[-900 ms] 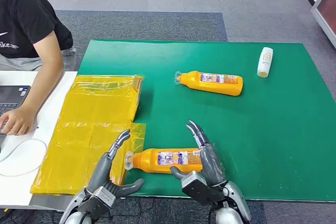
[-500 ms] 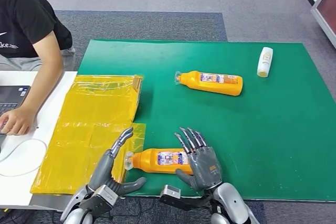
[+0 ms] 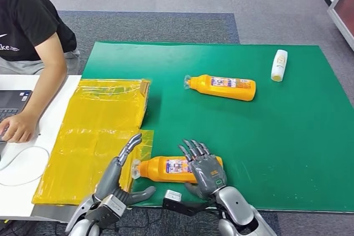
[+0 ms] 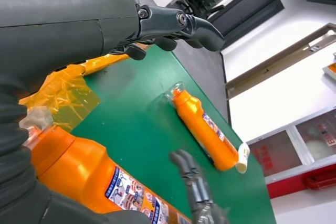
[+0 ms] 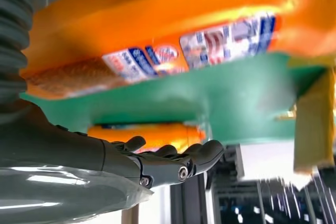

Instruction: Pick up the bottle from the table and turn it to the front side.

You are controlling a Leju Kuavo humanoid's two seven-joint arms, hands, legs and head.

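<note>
Where fingers (image 3: 193, 150) spread: bottle (image 3: 167, 168) (beneath)

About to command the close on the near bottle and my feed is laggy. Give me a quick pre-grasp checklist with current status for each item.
1. Right hand over the near orange bottle, at its base end: ok.
2. Right hand's fingers spread, not yet closed on the bottle: ok.
3. Thumb placed under or beside the bottle body: cannot tell.
4. Left hand open by the bottle's cap end, holding nothing: ok.
5. Bottle lies flat on the green mat, its neck reaching the yellow plastic sheet: ok.
6. Far orange bottle, white bottle and the person's hand well away from the grasp: ok.
</note>
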